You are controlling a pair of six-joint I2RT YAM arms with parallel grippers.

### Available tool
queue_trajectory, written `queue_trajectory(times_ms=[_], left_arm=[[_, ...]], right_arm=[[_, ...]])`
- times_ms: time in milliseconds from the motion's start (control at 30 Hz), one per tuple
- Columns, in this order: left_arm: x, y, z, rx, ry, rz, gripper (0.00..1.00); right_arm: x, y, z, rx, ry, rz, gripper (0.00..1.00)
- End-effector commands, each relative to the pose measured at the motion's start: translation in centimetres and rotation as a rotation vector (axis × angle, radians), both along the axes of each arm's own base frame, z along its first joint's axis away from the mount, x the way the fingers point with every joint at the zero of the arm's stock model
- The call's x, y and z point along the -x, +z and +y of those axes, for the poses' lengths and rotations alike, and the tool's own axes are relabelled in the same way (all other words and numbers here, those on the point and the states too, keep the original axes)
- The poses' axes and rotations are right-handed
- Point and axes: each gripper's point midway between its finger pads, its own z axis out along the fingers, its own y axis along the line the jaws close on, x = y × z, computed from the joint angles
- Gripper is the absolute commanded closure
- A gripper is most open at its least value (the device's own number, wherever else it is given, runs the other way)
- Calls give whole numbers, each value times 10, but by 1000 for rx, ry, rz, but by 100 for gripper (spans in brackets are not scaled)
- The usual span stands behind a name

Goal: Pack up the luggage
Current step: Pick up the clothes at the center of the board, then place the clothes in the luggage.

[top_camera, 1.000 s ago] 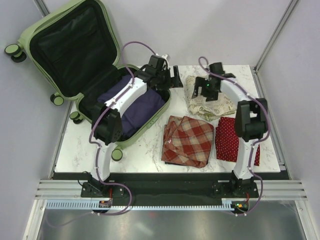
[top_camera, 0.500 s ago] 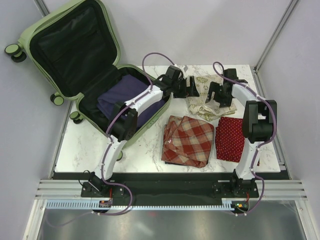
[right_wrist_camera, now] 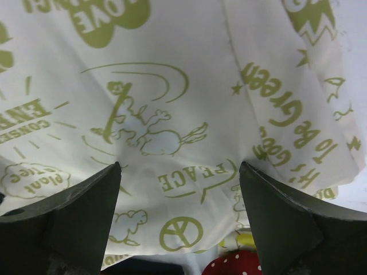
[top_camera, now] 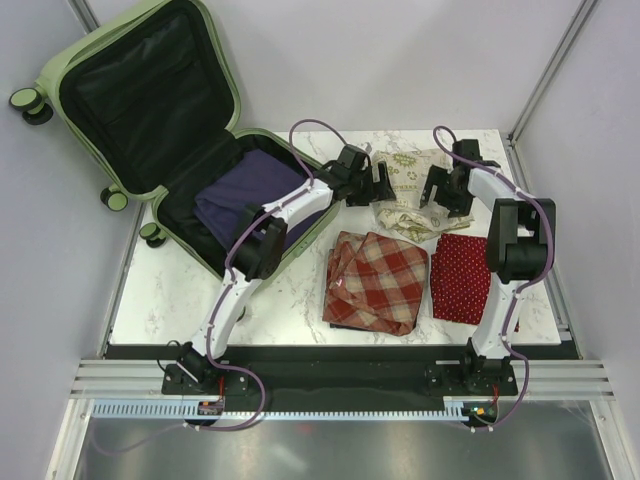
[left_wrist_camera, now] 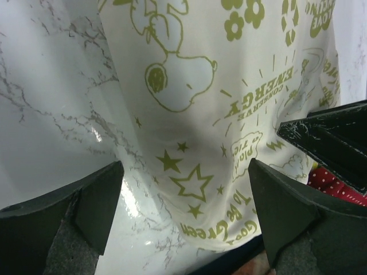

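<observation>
The luggage (top_camera: 140,90) is lying open at the tabletop's (top_camera: 170,290) far left, holding a navy garment (top_camera: 240,195). The left gripper (left_wrist_camera: 184,200) and right gripper (right_wrist_camera: 179,200) are hanging, jaws apart, over opposite sides of a cream cloth (top_camera: 405,170). A plaid cloth (top_camera: 375,280) and a red dotted cloth (top_camera: 460,275) are lying nearer.

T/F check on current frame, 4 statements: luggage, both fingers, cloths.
1. The luggage is open with a dark navy cloth inside. True.
2. The left gripper is shut on the plaid cloth. False: its fingers are open over the cream printed cloth.
3. The right gripper is open over that same cream printed cloth. True.
4. The red dotted cloth is packed in the luggage. False: it lies on the table, right of the plaid cloth.
</observation>
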Motion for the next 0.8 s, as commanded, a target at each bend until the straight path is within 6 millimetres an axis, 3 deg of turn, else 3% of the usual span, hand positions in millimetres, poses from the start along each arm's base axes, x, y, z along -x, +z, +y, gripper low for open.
queue_trajectory(times_ms=[0,267,533,733,767], left_arm=[[-13,8,-17,78,47,-20,1],[-20,-10,-10,87,123,-11,0],[-15,-32,-22,144,123,63,1],[-12,-41,-26,153,117,84,10],[-12,-41,-28,159,113,84,17]], right_arm=[[-6,0,-13,35,-34,-5,8],[-5,6,-6,0,-16,-13,9],[4,1,-2,-13,7,12,9],[10,-2,4,-38,9,25,9],[10,-3,5,-39,11,26,9]])
